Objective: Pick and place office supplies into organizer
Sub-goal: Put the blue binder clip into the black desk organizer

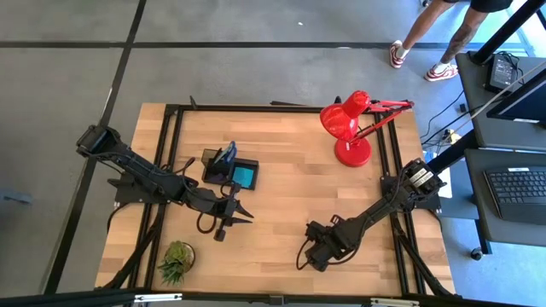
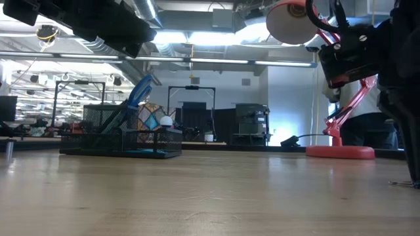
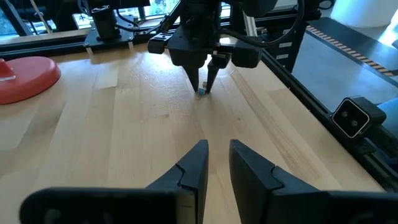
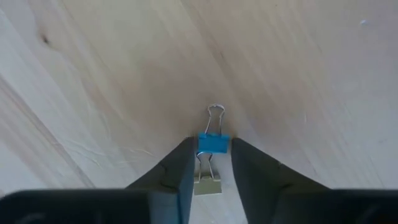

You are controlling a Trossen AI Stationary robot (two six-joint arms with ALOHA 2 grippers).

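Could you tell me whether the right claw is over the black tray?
No, the right claw is down at a blue binder clip on bare wood.

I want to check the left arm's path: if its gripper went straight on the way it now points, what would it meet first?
Probably the right gripper, which is down at a small blue binder clip on the table. Bare wood lies before the left gripper.

I'm working in a robotics lab: concrete floor [image 1: 256, 77], ceiling ducts [image 2: 216, 19], equipment racks [image 2: 249, 121], computer desk [image 1: 512, 153] alongside.

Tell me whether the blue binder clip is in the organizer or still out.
Out: the binder clip lies on the table between the right claw fingers.
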